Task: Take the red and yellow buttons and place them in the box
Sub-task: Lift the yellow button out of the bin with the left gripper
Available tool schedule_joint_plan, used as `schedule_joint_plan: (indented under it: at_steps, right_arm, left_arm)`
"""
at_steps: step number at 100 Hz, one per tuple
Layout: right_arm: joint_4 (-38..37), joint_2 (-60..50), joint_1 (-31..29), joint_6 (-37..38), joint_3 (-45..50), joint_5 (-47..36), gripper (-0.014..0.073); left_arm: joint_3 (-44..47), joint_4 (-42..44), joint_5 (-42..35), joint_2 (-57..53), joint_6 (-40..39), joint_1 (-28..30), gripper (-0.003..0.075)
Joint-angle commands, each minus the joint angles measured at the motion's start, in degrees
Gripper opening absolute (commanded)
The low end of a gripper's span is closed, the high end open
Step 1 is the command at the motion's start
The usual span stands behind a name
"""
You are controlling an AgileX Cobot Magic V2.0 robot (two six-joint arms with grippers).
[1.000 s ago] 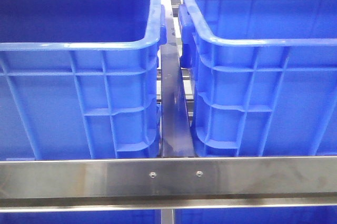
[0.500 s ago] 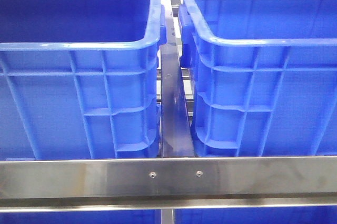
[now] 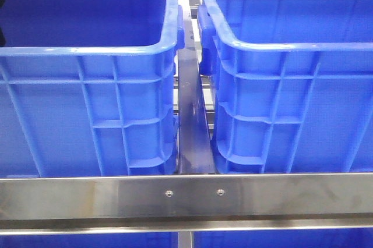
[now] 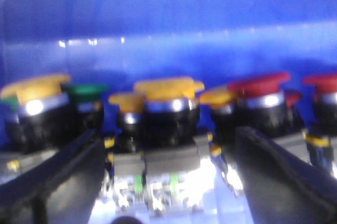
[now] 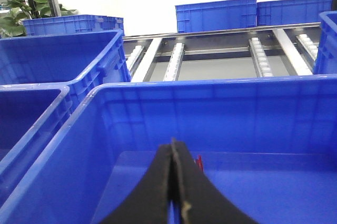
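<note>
Left gripper [image 4: 168, 182] was held low inside a blue crate [image 4: 174, 24], fingers spread wide around a yellow button [image 4: 167, 88].

More yellow, green and red buttons [image 4: 258, 84] were ranged beside it. Right gripper [image 5: 172, 192] was poised over another crate [image 5: 295, 108], fingers pressed together, empty.

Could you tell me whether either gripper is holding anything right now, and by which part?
Nothing is held. The left gripper is open around a yellow button; the right gripper is shut on nothing.

Left hand [image 4: 168, 182] with fingers [image 4: 68, 176] spread wide apart; right hand [image 5: 174, 182] with fingers pressed together.
</note>
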Motion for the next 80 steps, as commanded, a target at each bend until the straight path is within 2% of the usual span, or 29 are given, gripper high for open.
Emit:
schedule_joint_plan:
  at_steps: [1,80]
  right_arm:
    - [0.0,-0.1,0.1,-0.9,-1.5,0.1,-0.0067]
    - [0.0,-0.1,0.1,-0.9,-1.5,0.1,-0.0067]
  left_arm:
    - [-3.0,-0.5,-2.0,-1.2,0.2,0.1,0.0475]
    - [-3.6,-0.5,-0.3,3.7,0.7,0.1,0.0475]
